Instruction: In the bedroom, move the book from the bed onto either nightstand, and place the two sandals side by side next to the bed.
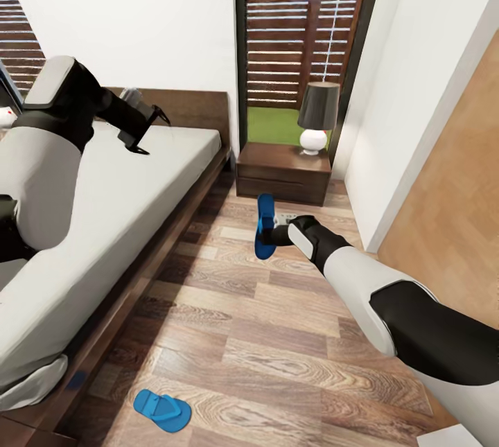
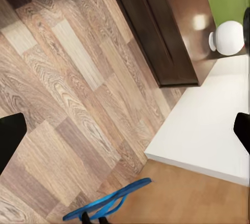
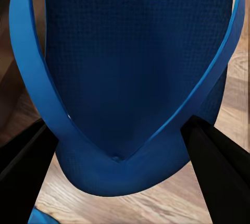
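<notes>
The right hand (image 1: 272, 233) pinched one blue sandal (image 1: 264, 225) on edge above the floor (image 1: 277, 336), near the nightstand (image 1: 283, 171) at 12 o'clock; its mate (image 1: 161, 410) lay flat at 7 o'clock beside the bed (image 1: 125, 204). The left hand (image 1: 142, 129) hung spread over the mattress. Light, floppy foam, I judged, best held by the sole's edge near the toe strap (image 3: 31, 78).

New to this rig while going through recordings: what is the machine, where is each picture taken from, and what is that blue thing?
It is a simulated two-armed wheeled robot. The head view looks down over both arms at the bed, a nightstand with a lamp, and the wood floor. The other two pictures come from cameras by each arm's jaws. The right gripper holds one blue sandal on edge above the floor; its wrist view shows it up close. The second sandal lies by the bed. The left gripper hovers over the mattress, apparently empty.
</notes>
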Controlling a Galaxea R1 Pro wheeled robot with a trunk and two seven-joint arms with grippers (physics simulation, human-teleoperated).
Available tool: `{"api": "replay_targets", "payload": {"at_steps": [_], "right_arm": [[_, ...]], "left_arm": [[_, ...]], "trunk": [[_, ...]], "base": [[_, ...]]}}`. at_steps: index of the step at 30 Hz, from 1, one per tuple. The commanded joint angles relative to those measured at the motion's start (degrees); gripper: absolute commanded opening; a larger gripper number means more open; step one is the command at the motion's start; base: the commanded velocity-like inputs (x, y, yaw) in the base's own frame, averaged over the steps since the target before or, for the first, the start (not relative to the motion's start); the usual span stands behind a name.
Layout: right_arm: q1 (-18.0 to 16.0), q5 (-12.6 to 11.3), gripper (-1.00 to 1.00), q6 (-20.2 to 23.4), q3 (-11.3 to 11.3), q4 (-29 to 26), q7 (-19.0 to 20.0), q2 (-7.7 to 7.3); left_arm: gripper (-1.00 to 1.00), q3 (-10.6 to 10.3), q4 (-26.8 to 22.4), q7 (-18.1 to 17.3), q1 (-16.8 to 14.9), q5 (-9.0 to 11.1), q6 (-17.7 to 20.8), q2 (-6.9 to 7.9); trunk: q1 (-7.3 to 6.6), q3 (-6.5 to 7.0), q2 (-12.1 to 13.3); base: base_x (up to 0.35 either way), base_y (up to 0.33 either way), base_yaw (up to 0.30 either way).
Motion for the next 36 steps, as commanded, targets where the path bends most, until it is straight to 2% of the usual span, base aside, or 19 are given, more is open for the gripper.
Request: {"api": "replay_targets", "payload": {"at_steps": [1,3,7,11,16,19,20,22,23,27,30,31,36], "right_arm": [[-0.04,-0.03,-1.0,0.19,0.47,-0.01,0.13,0.01],[-0.04,-0.03,-1.0,0.19,0.74,0.01,0.14,0.05],[-0.04,-0.03,-1.0,0.16,1.11,0.34,0.16,0.14],[-0.04,-0.03,-1.0,0.14,1.23,0.83,0.17,0.2],[-0.04,-0.03,-1.0,0.13,1.47,1.58,0.23,0.33],[-0.04,-0.01,-1.0,0.12,3.53,2.51,0.3,0.76],[-0.02,0.02,-1.0,0.09,5.29,2.73,0.33,0.79],[0.05,0.03,-1.0,0.05,7.37,2.88,0.42,0.79],[0.18,0.04,-1.0,0.01,9.35,2.97,0.48,0.79],[0.81,0.05,-1.0,-0.03,12.3,3.08,0.62,0.79],[1.12,0.06,-1.0,-0.04,13.03,3.1,0.64,0.79],[1.4,0.06,-1.0,-0.09,13.54,3.12,0.66,0.79],[1.75,0.06,-1.0,-0.13,13.77,3.13,0.66,0.79]], "left_arm": [[1.0,0.09,0.79,0.4,-1.1,0.07,0.59,0.06],[1.0,0.09,2.19,0.35,-2.99,-0.51,1.15,0.12],[1.0,0.09,4.51,0.23,-6.79,-3.56,3.08,0.3],[1.0,0.14,5.11,0.12,-7.98,-5.45,4.82,1.07],[1.0,0.17,5.37,-0.15,-8.59,-6.44,6.58,2.86],[1.0,0.15,5.45,-1.3,-8.8,-6.79,7.83,4.9],[1.0,0.11,5.45,-2.09,-8.83,-6.87,8.22,5.64],[1.0,0.05,5.46,-2.96,-8.86,-6.92,8.5,6.16],[1.0,-0.08,5.46,-3.77,-8.87,-6.98,8.7,6.52],[1.0,-1.3,5.46,-5.33,-8.84,-7.06,8.81,6.98],[1.0,-2.34,5.47,-6.13,-8.82,-7.04,8.7,7.12],[1.0,-3.27,5.47,-8.15,-8.7,-7.06,8.56,7.21],[1.0,-3.61,5.47,-10.18,-8.56,-7.14,8.49,7.34]], "trunk": [[-0.23,0.13,0.4],[-0.67,0.49,1.2],[-1.55,1.2,2.81],[-2.43,1.92,4.41],[-3.52,2.82,6.42],[-4.18,3.36,7.62],[-4.4,3.54,8.02],[-4.84,3.9,8.82],[-5.06,4.08,9.23],[-5.06,4.08,9.23],[-5.06,4.08,9.23],[-5.06,4.08,9.23],[-5.06,4.08,9.23]], "base": [[0.0,0.0,0.0],[0.0,0.0,0.0],[0.0,0.0,0.0],[0.0,0.0,0.0],[0.0,0.0,0.0],[0.0,0.0,0.0],[0.0,0.0,0.0],[0.0,0.0,0.0],[0.0,0.0,0.0],[0.0,0.0,0.0],[0.0,0.0,0.0],[0.0,0.0,0.0],[0.0,0.0,0.0]]}}
